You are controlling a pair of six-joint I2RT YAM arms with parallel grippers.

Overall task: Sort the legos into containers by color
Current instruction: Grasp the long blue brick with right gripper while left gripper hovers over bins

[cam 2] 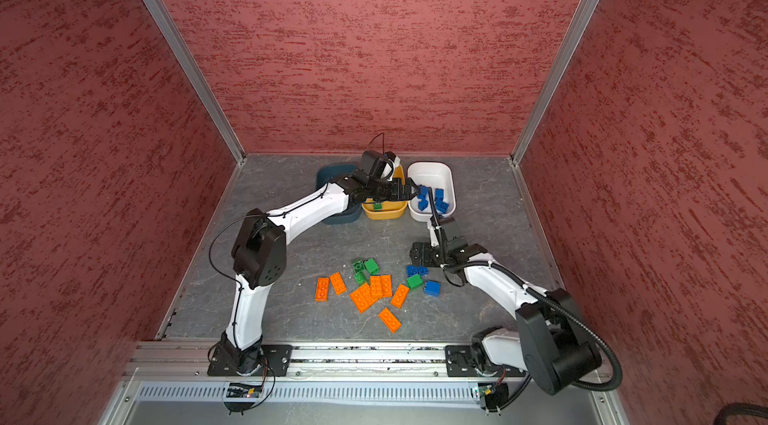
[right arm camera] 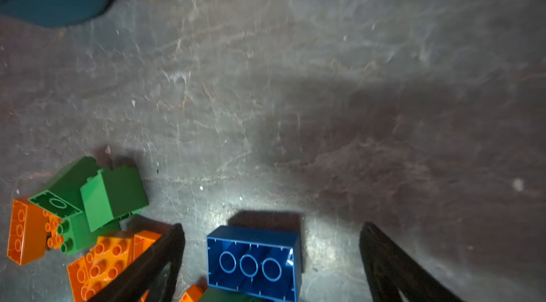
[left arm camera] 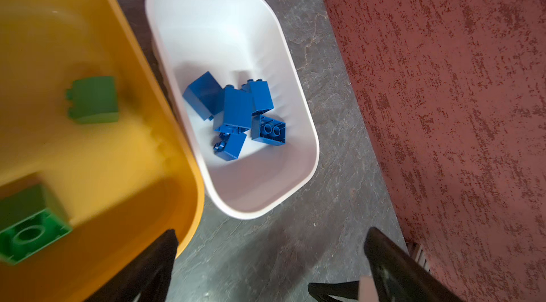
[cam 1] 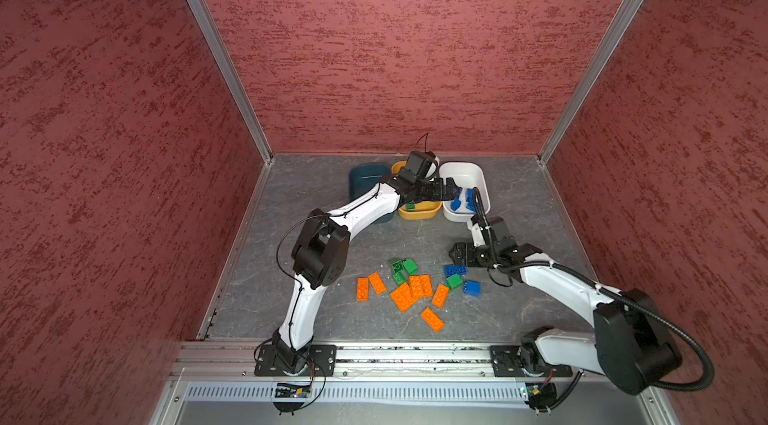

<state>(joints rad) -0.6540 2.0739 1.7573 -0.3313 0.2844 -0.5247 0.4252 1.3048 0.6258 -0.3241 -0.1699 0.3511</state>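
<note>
We see the white tub [left arm camera: 206, 19] holding a heap of blue blocks [left arm camera: 236, 108], and the yellow tub [left arm camera: 59, 34] holding two green blocks [left arm camera: 94, 99]. The left arm hides part of the teal tub [cam 1: 365, 177].

The left gripper [left arm camera: 271, 231] hangs over the gap between these tubs, jaws wide and empty. The right gripper [right arm camera: 271, 225] has wide jaws on both sides of an overturned blue brick [right arm camera: 254, 262], not touching it. Orange plates [cam 1: 409, 292] and green bricks [cam 1: 405, 267] lie mid-table. Bare table [right arm camera: 295, 79] separates them from the tubs at the back wall.
</note>
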